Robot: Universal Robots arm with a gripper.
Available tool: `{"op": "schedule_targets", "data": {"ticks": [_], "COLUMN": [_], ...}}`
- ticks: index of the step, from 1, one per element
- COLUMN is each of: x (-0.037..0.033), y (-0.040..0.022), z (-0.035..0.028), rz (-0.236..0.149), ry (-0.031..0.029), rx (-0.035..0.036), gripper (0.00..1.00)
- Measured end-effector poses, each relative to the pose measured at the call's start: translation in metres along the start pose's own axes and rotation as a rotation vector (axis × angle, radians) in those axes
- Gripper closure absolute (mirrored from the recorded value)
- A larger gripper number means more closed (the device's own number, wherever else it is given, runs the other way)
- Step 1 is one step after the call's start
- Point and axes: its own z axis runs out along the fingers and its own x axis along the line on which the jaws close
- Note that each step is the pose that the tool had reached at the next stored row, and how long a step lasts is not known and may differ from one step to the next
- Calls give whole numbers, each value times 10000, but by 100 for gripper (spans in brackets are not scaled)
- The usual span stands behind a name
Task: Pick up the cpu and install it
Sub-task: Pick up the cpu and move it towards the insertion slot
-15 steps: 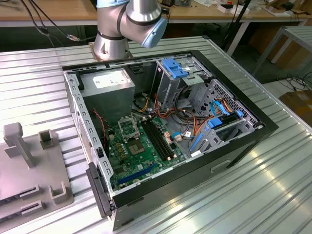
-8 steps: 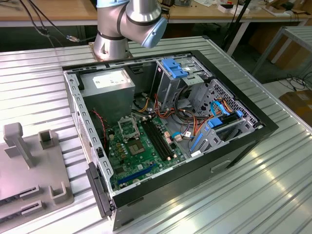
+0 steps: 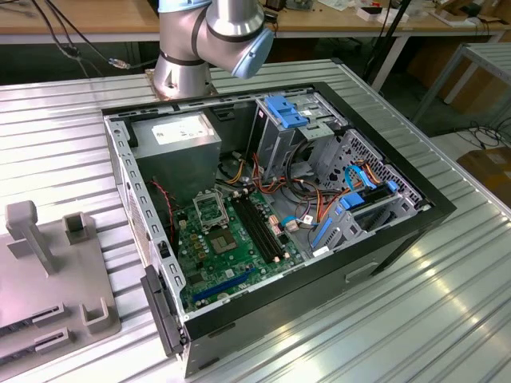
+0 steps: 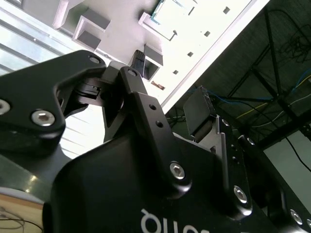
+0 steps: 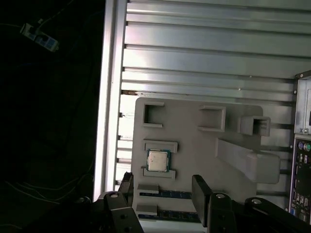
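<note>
1. Exterior view: a ribbed metal table (image 3: pixel 64 136) carries an open computer case (image 3: pixel 383 239) lying on its side.
   - The arm's base (image 3: pixel 188 68) stands at about eleven o'clock from the case.
   - Inside the case, a green motherboard (image 3: pixel 231 255) shows a hollow silver socket frame (image 3: pixel 209 209), with long black memory slots (image 3: pixel 259 227) beside it at three o'clock.
   - A grey power supply (image 3: pixel 180 140) sits at twelve o'clock from the board.
   - A pale grey fixture plate (image 3: pixel 56 279) lies on the table at nine o'clock from the case, toward the exterior view's left.
   - Wooden workbenches (image 3: pixel 72 20) with trailing cables line the room behind, and a cardboard box (image 3: pixel 491 171) sits on the floor toward the exterior view's right.

2. Second wrist view: the black gripper (image 4: pixel 167 87) is seen from close behind, and its fingers (image 4: pixel 198 114) stand apart with nothing between them.
   - Past them are the bright ribbed table, the plate's raised blocks (image 4: pixel 90 24), and a dark stretch of room with loose cables (image 4: pixel 291 48).

3. First wrist view: the cpu (image 5: pixel 158 160) lies flat on the fixture plate (image 5: pixel 194 145), silver top up, nested between two small raised brackets (well apart from the case).
   - The gripper (image 5: pixel 163 187) hovers well above the table, fingers (image 5: pixel 199 191) part open and holding nothing.
   - The table's grooved surface (image 5: pixel 204 53) ends at a straight edge, with dark floor beyond.
   - The case's rear ports (image 5: pixel 303 160) show at the frame's edge.
</note>
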Motion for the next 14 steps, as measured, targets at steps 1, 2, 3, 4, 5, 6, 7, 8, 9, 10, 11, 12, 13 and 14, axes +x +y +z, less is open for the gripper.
{"op": "schedule_targets", "data": {"ticks": [1, 2, 3, 4, 5, 6, 7, 8, 9, 10, 11, 12, 13, 14], "x": [0, 0, 0, 0, 0, -1, -1, -1, -2, -3, -3, -4, -5, -6], "y": [0, 0, 0, 0, -1, -1, -1, -1, -2, -3, -4, -4, -5, -6], "z": [2, 5, 8, 12, 17, 26, 36, 48, 64, 83, 103, 122, 158, 184], "rz": [0, 0, 0, 0, 0, 0, 1, 0, 0, 0, 0, 1, 0, 1], "ry": [0, -1, -2, -1, 0, -2, -1, 0, -1, -1, 0, 0, 0, 0], "rx": [0, -1, -1, -1, 0, -2, -1, 0, -1, -1, 0, 0, 0, 0], "gripper": [40, 40, 40, 40, 40, 40, 40, 40, 40, 40, 40, 40, 40, 40]}}
